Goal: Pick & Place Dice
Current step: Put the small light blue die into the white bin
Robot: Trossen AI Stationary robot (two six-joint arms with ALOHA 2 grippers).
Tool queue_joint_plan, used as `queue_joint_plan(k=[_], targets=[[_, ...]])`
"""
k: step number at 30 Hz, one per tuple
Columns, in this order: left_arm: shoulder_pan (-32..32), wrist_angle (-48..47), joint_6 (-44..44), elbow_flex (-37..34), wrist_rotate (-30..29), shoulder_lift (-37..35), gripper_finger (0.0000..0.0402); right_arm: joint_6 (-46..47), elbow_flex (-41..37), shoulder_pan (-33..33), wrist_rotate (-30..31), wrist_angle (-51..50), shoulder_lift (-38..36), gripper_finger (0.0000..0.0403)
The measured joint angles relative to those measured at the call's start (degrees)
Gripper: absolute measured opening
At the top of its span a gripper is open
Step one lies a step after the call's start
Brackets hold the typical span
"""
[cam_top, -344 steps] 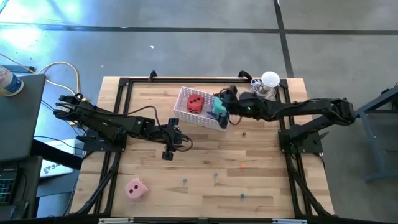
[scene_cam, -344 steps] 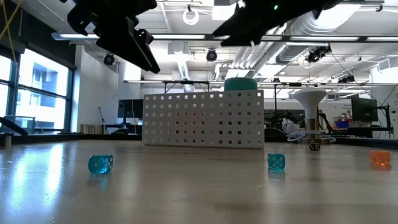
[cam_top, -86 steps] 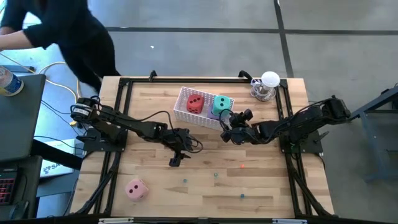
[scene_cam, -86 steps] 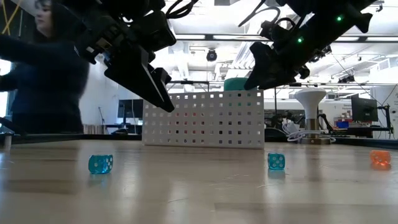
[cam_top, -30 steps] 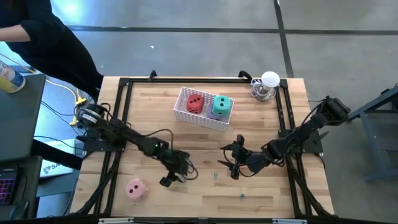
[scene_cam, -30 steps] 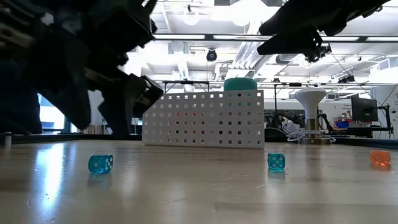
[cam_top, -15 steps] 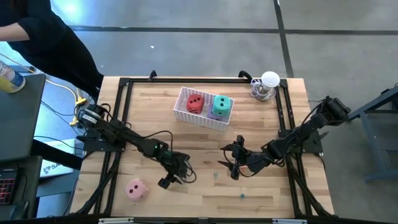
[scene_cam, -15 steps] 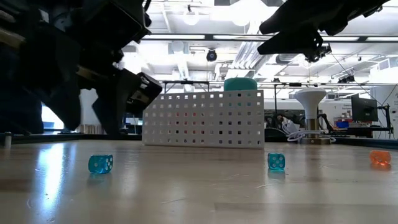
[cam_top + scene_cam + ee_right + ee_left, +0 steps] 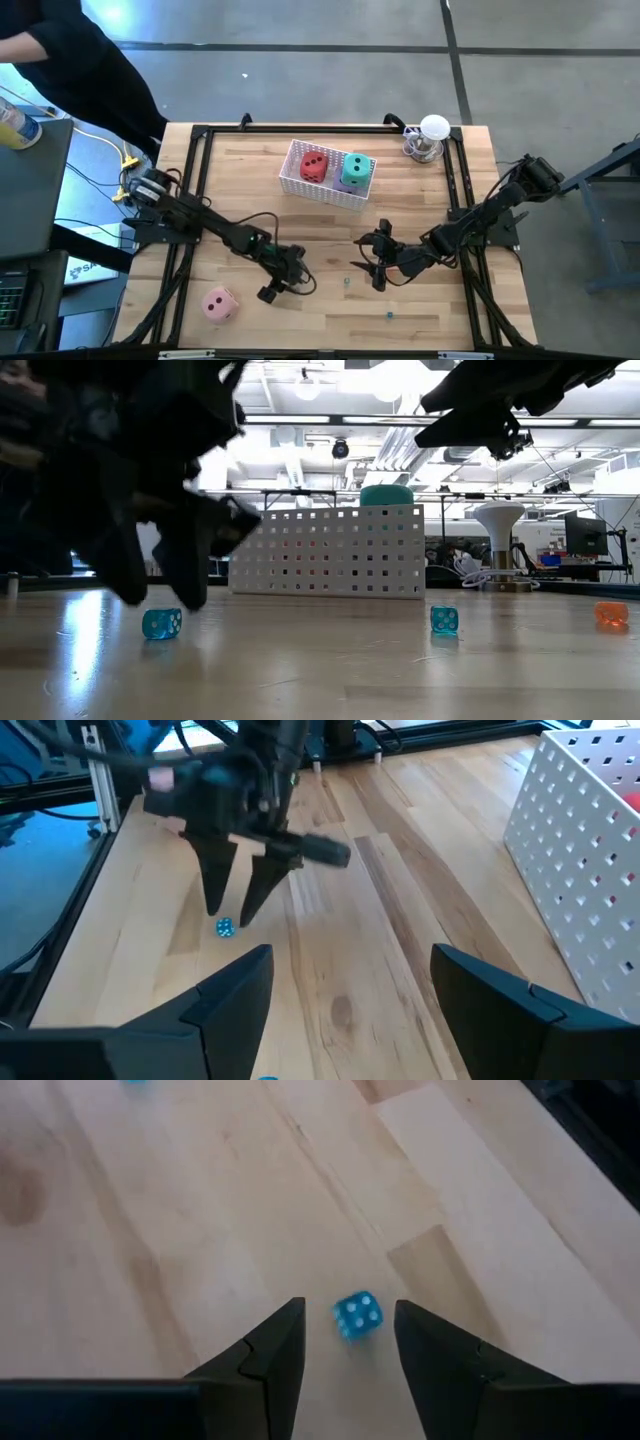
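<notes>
Pale wood tabletop [image 9: 330, 230], open-ceiling workshop behind; left claw [image 9: 345, 1342] spread astride small blue die [image 9: 357, 1316].

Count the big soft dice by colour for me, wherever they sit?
Red die: 1, in the white basket
Green die: 1, in the basket
Purple die: 1, peeking out beneath the green
Pink die: 1, on the table
Total: 4

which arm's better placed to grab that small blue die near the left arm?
Left. Its open claw points down at the small blue die, fingers either side. The right claw hangs farther away.
</notes>
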Motion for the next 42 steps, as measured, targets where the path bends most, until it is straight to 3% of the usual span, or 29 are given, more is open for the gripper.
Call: queue_joint_plan(k=[5,30,42], targets=[[0.5,2.2,-1.1,0.0,3.4,2.0,0.0148,0.0,0.0,0.0,0.0,0.7,0.0,0.0262],[0.3,2.9,-1.1,0.0,2.5,2.0,0.0148,0.0,0.0,0.0,-0.2,0.6,0.0,0.0262],[0.3,2.8,-0.9,0.0,2.9,2.0,0.0105,0.0,0.0,0.0,-0.2,0.6,0.0,0.0262]])
